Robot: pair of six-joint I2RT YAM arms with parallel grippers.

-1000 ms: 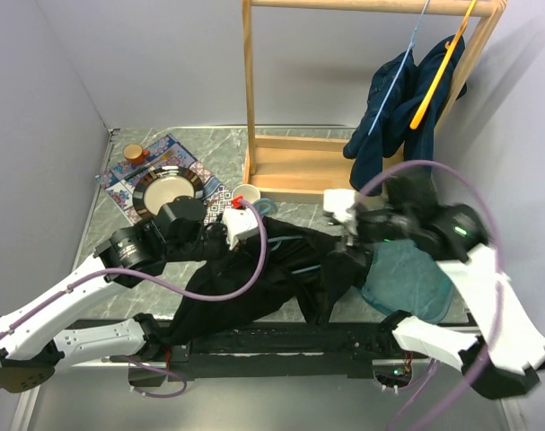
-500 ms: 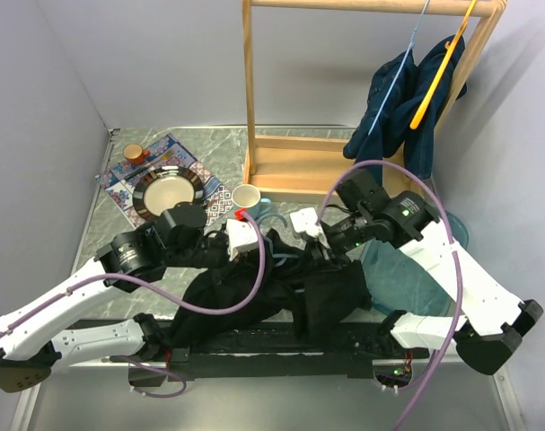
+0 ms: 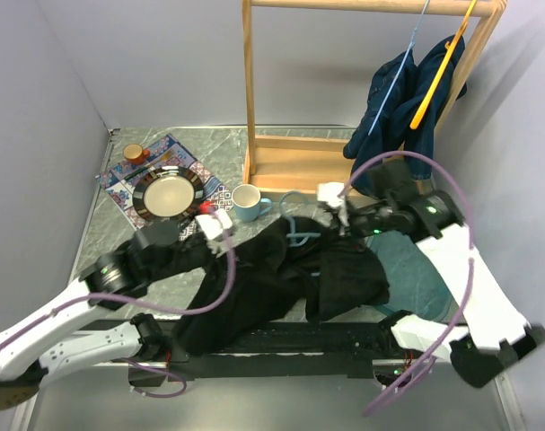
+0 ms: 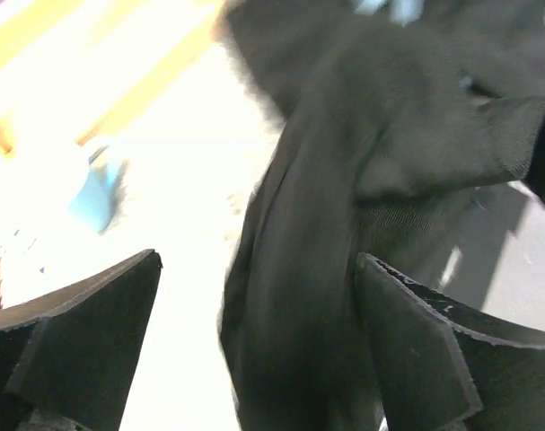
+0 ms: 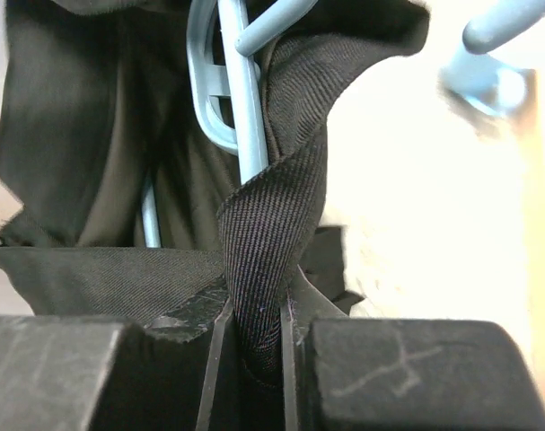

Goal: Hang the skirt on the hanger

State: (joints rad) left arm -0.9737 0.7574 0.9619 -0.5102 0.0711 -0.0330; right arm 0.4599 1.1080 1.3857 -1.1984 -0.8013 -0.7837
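Note:
The black skirt (image 3: 281, 278) lies crumpled across the middle of the table, with the light blue hanger (image 3: 295, 230) poking out at its top edge. My right gripper (image 3: 333, 223) is shut on a fold of the skirt (image 5: 272, 224), right beside the hanger's bar (image 5: 245, 117); the pinched fabric stands up between the right gripper's (image 5: 257, 314) jaws. My left gripper (image 3: 232, 241) hangs wide open at the skirt's left end. In the left wrist view the skirt (image 4: 344, 180) lies between the left gripper's open fingers.
A wooden rack (image 3: 290, 166) stands at the back, with dark blue garments (image 3: 393, 108) and an orange hanger (image 3: 438, 76) on its rail. A blue cup (image 3: 245, 202), a plate (image 3: 167, 191) on a patterned mat and a teal cloth (image 3: 425, 278) lie around the skirt.
The left gripper opened and let go of the skirt. The right gripper closed on a skirt fold.

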